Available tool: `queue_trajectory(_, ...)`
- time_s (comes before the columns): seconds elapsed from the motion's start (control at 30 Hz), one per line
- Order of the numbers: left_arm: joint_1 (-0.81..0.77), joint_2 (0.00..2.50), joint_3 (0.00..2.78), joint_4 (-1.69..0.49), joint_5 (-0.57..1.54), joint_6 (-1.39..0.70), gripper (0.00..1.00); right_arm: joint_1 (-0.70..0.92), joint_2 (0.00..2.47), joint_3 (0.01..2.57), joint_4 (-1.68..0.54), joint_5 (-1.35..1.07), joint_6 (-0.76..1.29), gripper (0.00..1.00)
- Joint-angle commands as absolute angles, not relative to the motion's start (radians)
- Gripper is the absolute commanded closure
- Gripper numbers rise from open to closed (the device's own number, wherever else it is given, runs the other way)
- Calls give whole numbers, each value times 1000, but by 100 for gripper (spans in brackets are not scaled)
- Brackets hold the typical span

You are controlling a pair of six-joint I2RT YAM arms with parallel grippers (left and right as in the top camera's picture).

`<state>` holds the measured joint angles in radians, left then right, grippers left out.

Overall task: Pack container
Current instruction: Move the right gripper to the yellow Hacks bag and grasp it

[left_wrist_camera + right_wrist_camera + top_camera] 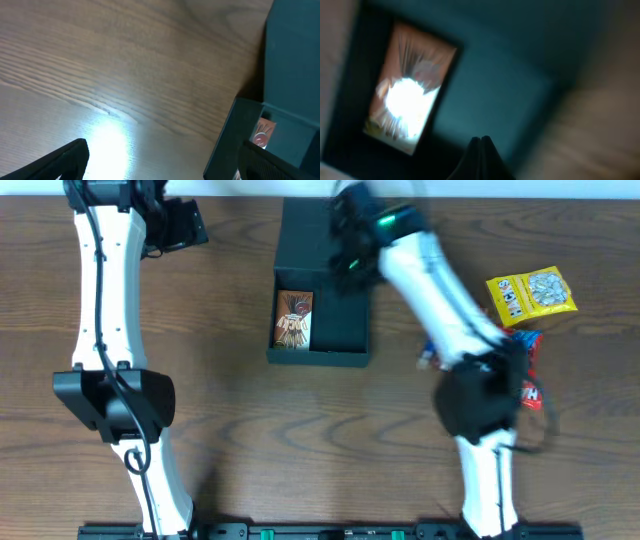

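Mostly blurred, R gripper (481, 143) overhangs container (341, 322).

The container (340, 330) looks like matt, dark cardboard. The table (230, 420) is smooth grained wood with a sheen. The packet (294, 318) inside is glossy.

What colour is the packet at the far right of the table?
The packet is yellow; the overhead view shows it best.

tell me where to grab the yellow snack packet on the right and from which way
Probably its far right corner, coming straight down from above. The yellow packet lies flat on the table, so it has no side wall to pinch. That corner is bare, while the red packets lie close to its near left edge.
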<state>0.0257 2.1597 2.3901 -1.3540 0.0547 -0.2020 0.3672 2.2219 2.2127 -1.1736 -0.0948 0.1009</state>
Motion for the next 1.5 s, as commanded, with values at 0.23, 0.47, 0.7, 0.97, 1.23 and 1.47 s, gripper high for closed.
queue_trajectory(0.23, -36, 2155, 2300, -1292, 104, -198, 5, -44, 2119, 2228, -1277, 21, 242, 99)
queue_trajectory(0.47, -78, 2155, 2243, -1243, 104, -199, 5, -162, 2129, 2228, -1209, 94, 277, 66)
queue_trajectory(0.7, -95, 2155, 2240, -1242, 103, -199, 5, -225, 2152, 2223, -1097, 178, 272, 1)
queue_trajectory(0.97, -95, 2155, 2240, -1241, 103, -199, 5, -250, 2284, 2223, -1090, 274, 443, 1)
queue_trajectory(1.23, -95, 2155, 2240, -1251, 104, -204, 5, -251, 2391, 2223, -1081, 273, 862, 1)
queue_trajectory(1.47, -95, 2155, 2240, -1261, 104, -206, 5, -257, 2457, 2223, -1063, 211, 887, 1)
